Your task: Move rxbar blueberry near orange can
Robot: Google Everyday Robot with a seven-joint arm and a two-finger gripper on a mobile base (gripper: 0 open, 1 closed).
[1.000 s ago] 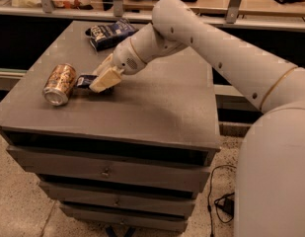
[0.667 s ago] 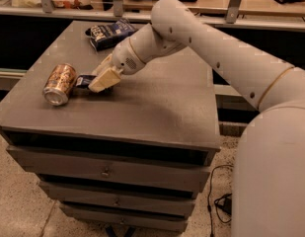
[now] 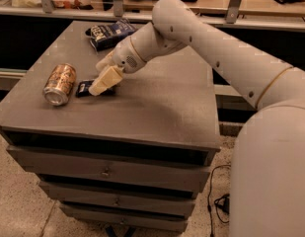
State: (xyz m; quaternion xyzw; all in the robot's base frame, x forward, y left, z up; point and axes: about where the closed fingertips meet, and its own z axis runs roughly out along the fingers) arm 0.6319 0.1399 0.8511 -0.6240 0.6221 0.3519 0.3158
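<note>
Lying on its side on the flat grey cabinet top (image 3: 162, 107): orange-gold metal drink can (image 3: 59, 83) with a pale mottled pattern, 1 silver end facing the camera, no readable brand. Just beside it at its 3 o'clock: small flat dark navy-blue rxbar blueberry wrapper (image 3: 84, 88), markings too faint to read. Covering the wrapper's 3 o'clock end: cream gripper (image 3: 103, 81), open. Well apart at 12 o'clock from the gripper, near the far edge: larger puffy dark blue bag (image 3: 111, 33), white lettering illegible.
</note>
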